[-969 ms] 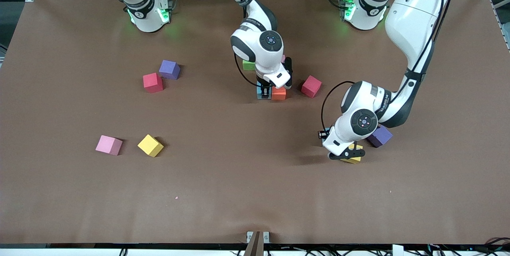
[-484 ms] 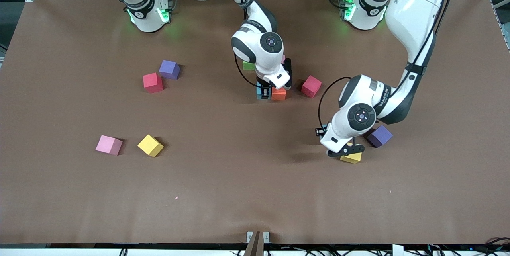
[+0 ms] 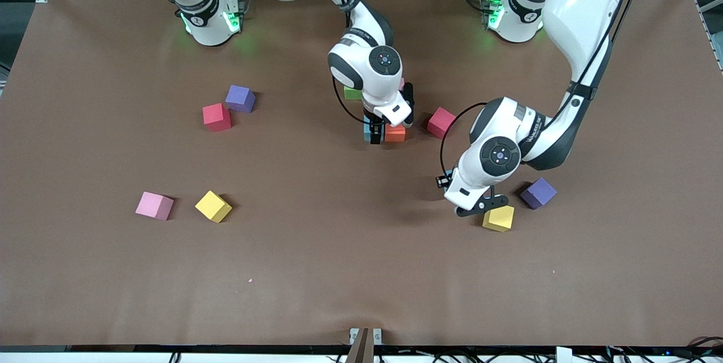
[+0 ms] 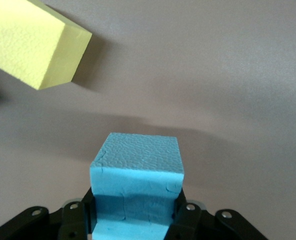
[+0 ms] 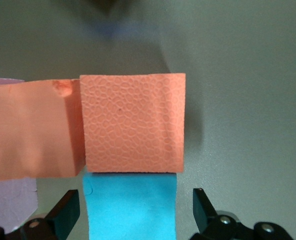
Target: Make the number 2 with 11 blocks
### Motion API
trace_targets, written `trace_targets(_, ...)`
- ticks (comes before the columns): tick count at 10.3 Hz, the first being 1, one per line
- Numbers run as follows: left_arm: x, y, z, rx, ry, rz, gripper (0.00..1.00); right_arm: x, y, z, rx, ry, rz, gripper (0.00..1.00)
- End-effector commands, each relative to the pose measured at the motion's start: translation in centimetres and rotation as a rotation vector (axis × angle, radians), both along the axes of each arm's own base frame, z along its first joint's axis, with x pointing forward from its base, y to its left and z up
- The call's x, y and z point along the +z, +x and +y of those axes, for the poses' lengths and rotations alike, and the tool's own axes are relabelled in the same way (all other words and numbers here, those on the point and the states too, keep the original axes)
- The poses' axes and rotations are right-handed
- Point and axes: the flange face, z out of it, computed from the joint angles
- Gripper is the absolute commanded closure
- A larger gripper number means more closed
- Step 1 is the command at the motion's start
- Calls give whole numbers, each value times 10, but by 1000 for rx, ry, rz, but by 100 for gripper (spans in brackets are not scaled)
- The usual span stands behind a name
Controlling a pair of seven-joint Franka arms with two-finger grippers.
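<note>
A group of blocks set edge to edge lies mid-table, largely hidden under the right arm's wrist: a green block [image 3: 351, 92], two orange blocks [image 5: 133, 122] [image 5: 33, 130] and a blue block [image 5: 130, 207]. My right gripper [image 3: 374, 136] [image 5: 135, 202] stands open astride that blue block, with a gap at each finger. My left gripper [image 3: 449, 181] [image 4: 136, 212] is shut on a second blue block [image 4: 136, 175], up in the air beside a yellow block [image 3: 498, 218] [image 4: 33, 45].
A deep pink block [image 3: 440, 122] lies beside the group, toward the left arm's end. A purple cube [image 3: 538, 192] sits by the yellow block. Toward the right arm's end lie a red block [image 3: 217, 117], a purple cube [image 3: 240, 97], a pink block [image 3: 153, 205] and a yellow block [image 3: 213, 206].
My right gripper has opened and let go of the blue block beside the orange one. My left arm has carried its blue block off the yellow block, toward the group.
</note>
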Motion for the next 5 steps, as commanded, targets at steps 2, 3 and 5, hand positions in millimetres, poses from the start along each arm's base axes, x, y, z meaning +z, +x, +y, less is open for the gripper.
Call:
trace_targets(2, 29, -10, -3, 62, 5, 22, 42, 38, 1, -8, -25, -57, 29, 0)
trace_targets(3, 39, -14, -10, 89, -6, 29, 42, 49, 6, -14, -36, -63, 34, 0)
trace_targets(5, 46, -19, -15, 119, -3, 36, 42, 86, 43, -51, -113, -72, 42, 0)
